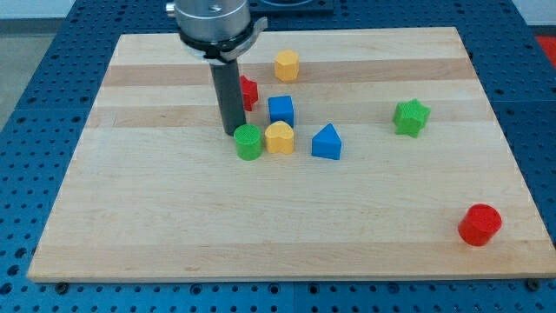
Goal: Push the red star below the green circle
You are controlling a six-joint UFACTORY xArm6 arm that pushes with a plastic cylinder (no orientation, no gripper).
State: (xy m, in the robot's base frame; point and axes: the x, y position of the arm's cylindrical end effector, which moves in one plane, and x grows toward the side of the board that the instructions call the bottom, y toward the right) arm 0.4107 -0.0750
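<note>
The red star (249, 92) lies near the view's top centre, partly hidden behind my dark rod. The green circle (248, 142) sits just below it, towards the view's bottom. My tip (232, 131) rests on the board between them, touching or almost touching the green circle's upper left edge, with the red star just to its upper right.
A yellow heart (280, 137) touches the green circle's right side. A blue cube (281, 109) and a blue triangle (327, 142) lie close by. A yellow hexagon (287, 65) is at the top, a green star (412, 117) at the right, a red cylinder (479, 225) at bottom right.
</note>
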